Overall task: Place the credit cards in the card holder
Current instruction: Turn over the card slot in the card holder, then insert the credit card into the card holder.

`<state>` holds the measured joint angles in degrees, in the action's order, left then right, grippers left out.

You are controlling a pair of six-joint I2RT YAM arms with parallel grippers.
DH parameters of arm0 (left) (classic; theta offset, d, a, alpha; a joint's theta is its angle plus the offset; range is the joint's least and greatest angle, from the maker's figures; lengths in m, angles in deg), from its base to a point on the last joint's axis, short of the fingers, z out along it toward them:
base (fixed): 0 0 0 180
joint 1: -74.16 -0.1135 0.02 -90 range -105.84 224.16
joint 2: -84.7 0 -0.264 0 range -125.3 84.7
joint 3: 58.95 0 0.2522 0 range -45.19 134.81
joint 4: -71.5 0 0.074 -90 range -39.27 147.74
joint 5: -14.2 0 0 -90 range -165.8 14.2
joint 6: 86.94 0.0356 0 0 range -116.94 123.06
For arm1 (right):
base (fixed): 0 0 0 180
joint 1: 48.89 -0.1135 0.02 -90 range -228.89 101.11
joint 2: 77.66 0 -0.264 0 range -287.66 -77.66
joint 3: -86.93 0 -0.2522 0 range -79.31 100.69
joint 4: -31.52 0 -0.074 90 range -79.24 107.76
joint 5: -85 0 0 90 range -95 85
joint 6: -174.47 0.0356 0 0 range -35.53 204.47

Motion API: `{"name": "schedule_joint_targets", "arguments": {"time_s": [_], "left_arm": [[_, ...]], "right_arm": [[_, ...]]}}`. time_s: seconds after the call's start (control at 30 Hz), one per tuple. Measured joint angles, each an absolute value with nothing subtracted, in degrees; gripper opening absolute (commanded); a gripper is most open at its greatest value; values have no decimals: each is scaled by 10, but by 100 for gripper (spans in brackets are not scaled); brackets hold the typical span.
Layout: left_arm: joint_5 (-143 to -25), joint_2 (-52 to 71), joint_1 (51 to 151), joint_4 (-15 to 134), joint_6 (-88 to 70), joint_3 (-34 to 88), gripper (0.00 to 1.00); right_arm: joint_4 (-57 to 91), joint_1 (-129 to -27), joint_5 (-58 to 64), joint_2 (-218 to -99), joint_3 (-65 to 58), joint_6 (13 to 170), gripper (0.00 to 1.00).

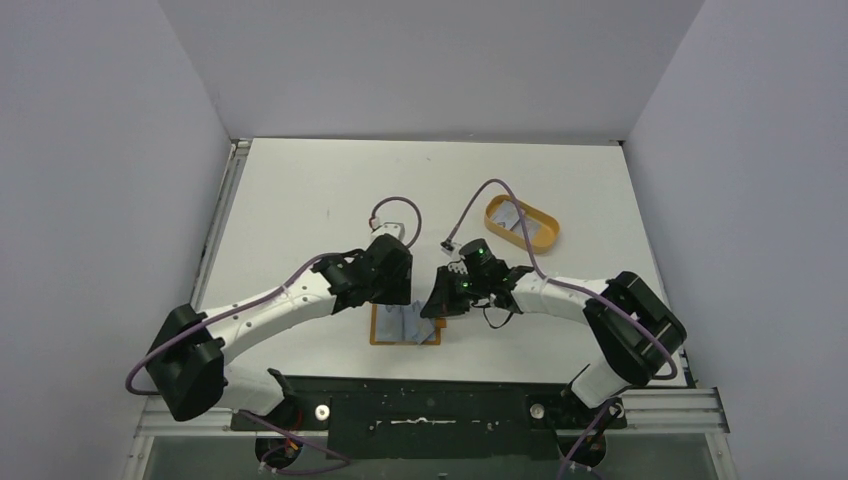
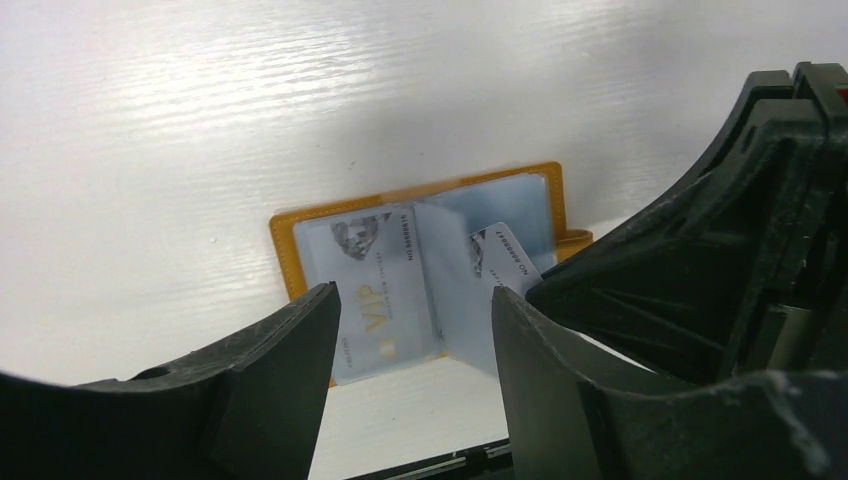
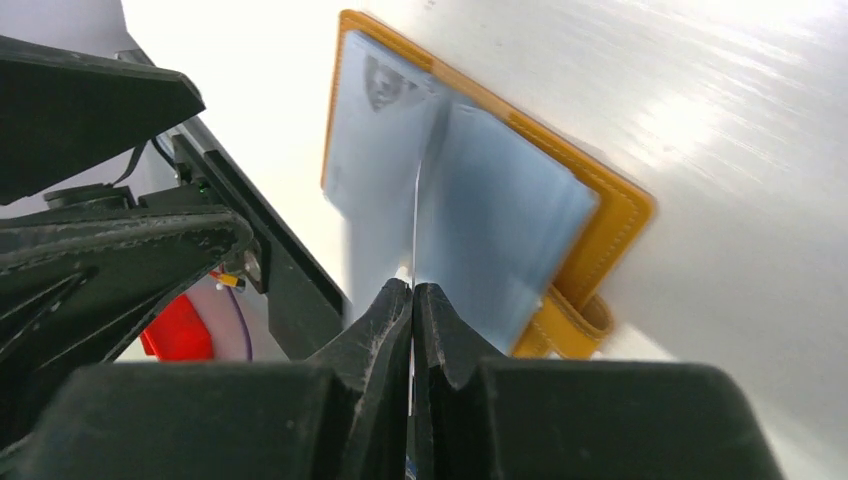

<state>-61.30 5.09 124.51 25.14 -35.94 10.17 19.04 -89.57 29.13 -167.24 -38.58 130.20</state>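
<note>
The card holder lies open on the table near the front edge, orange-tan outside with grey-blue sleeves inside. A pale credit card marked VIP sits in its left half. My right gripper is shut on a second credit card, seen edge-on, whose far end rests over the holder's right half. My left gripper hangs open just above the holder, with nothing between its fingers. In the top view both grippers crowd over the holder.
An orange oval tray stands at the back right with a pale card in it. The holder's snap tab sticks out on its right side. The table's front rail runs close below the holder.
</note>
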Motion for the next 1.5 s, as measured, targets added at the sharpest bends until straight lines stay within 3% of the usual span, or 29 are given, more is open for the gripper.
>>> {"name": "schedule_joint_targets", "arguments": {"time_s": [0.5, 0.87, 1.5], "left_arm": [[-646, 156, 1162, 273, -418, -59, 56], [-662, 183, 1107, 311, -460, -113, 52], [-703, 145, 1083, 362, -489, -147, 47]], "right_arm": [[194, -932, 293, -1767, -288, 1302, 0], [200, -892, 269, -1674, -331, 1324, 0], [228, -899, 283, -1693, -379, 1360, 0]]}}
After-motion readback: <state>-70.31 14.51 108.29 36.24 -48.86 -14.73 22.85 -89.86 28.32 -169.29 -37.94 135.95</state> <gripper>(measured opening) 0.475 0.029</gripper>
